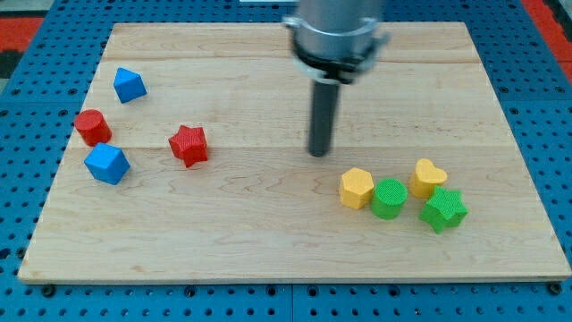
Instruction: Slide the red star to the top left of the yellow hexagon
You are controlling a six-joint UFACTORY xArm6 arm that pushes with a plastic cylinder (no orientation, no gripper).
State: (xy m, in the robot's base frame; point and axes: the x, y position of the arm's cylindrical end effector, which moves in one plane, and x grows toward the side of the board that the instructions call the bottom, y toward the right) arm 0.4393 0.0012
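Note:
The red star (pixel 189 145) lies on the wooden board at the view's left of centre. The yellow hexagon (pixel 357 188) lies at the view's lower right, touching a green round block (pixel 389 198). My tip (pixel 319 152) stands near the board's middle, up and to the left of the yellow hexagon and well to the right of the red star. It touches no block.
A yellow heart (pixel 428 177) and a green star (pixel 444 209) lie right of the green round block. A red round block (pixel 92 126) and two blue blocks (pixel 130 85) (pixel 107 164) lie at the left. The board (pixel 268 241) sits on a blue pegboard.

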